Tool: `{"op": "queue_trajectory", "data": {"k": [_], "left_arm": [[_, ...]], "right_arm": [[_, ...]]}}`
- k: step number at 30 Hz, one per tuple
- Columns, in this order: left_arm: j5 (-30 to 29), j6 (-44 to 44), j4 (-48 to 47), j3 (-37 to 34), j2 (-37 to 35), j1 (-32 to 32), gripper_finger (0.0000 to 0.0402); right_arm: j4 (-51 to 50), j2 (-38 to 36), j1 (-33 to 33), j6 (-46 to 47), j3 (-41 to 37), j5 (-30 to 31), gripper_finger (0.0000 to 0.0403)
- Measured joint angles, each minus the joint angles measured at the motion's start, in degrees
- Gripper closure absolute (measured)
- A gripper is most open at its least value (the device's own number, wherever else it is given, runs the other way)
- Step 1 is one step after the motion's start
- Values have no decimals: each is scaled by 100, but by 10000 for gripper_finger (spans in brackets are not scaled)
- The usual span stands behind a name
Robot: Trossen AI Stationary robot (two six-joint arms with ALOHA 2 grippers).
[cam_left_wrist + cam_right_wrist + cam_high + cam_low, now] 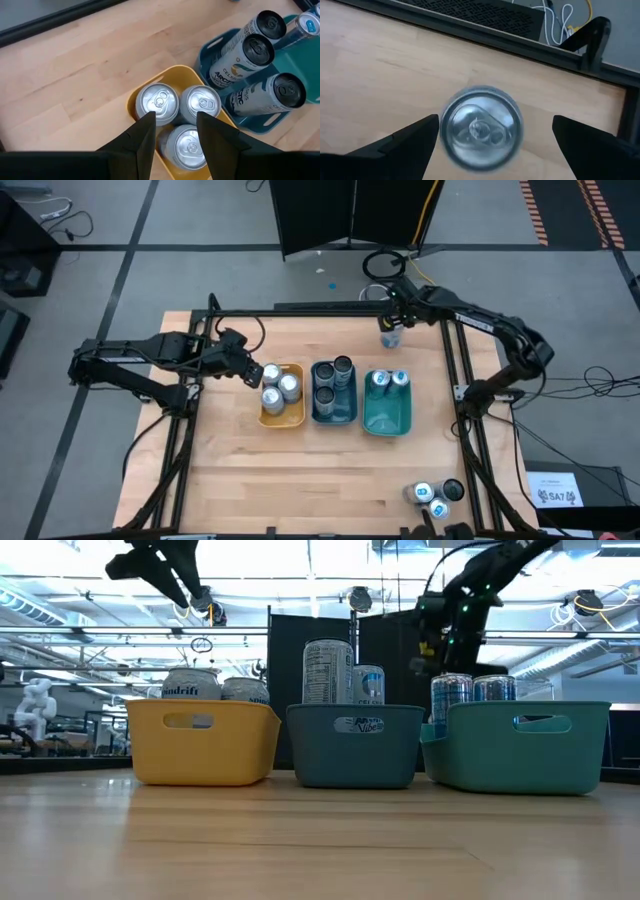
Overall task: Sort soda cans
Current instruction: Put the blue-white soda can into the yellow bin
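The bare wooden table fills the foreground of the low view, and on it stand three trays in a row: the yellow tray with three silver cans, the dark blue tray with three dark-topped cans, and the teal tray with two blue-marked cans. The move at hand turns on a lone can standing upright near the table's far edge, beyond the teal tray: its long axis is vertical, and the right gripper sits directly above it, looking down on its lid, so this arm is plainly the nearer one. Its fingers are spread wide, one on each side of the can and clear of it, touching nothing; a straight descent and a squeeze would seem the next step. The left gripper hovers over the yellow tray, its fingers narrowly parted and holding nothing, above the silver cans. Three more cans wait at the near right corner, well apart from both arms.
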Motion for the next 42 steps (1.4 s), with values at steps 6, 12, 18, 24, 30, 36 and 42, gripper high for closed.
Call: {"op": "queue_trajectory", "data": {"k": [6, 12, 18, 24, 30, 36, 42], "left_arm": [[9, 2, -12, -1, 0, 0, 249], [11, 3, -64, -2, 0, 0, 249], [13, 19, -64, -2, 0, 0, 249], [15, 24, -62, -2, 0, 0, 249], [20, 42, -99, -2, 0, 0, 249], [79, 58, -147, -2, 0, 0, 249], [156, 65, -418, -4, 0, -1, 249]], "right_arm": [[251, 328, -56, -165, 2, -44, 22], [111, 657, -56, -266, 2, -59, 23], [101, 1027, -54, -369, 2, -53, 28], [105, 1058, -60, -371, 4, 3, 104], [52, 1024, -48, -388, 41, -6, 123], [-196, 489, 141, -371, 458, -2, 123], [-94, -474, 671, -341, 1055, -288, 123]]}}
